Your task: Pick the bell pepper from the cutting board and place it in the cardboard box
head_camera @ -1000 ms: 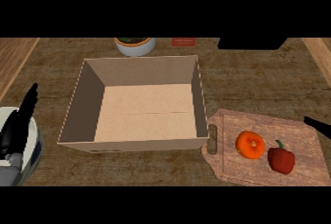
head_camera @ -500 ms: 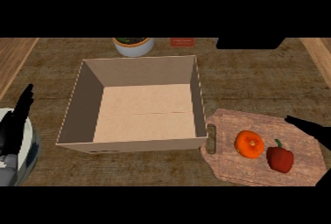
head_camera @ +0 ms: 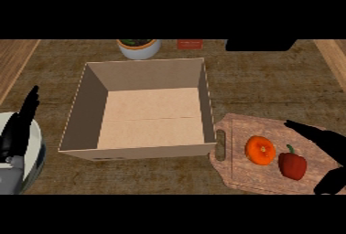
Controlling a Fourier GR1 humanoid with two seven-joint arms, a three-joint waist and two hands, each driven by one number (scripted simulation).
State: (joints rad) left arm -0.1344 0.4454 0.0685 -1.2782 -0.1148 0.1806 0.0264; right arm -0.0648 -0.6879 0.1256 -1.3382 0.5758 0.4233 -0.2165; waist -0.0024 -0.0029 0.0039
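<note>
Red bell pepper (head_camera: 293,165) is seen upright, stem away, at the cutting board (head_camera: 236,176) right edge, just inboard of the right hand (head_camera: 323,139), fingers spread wide; left hand (head_camera: 19,125) well apart.

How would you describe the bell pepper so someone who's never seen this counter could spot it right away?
Find the open cardboard box in the middle of the counter, then the wooden cutting board just right of it. Two items lie on the board: the bell pepper is the dark red one with a green stem, right of the round orange fruit.
</note>
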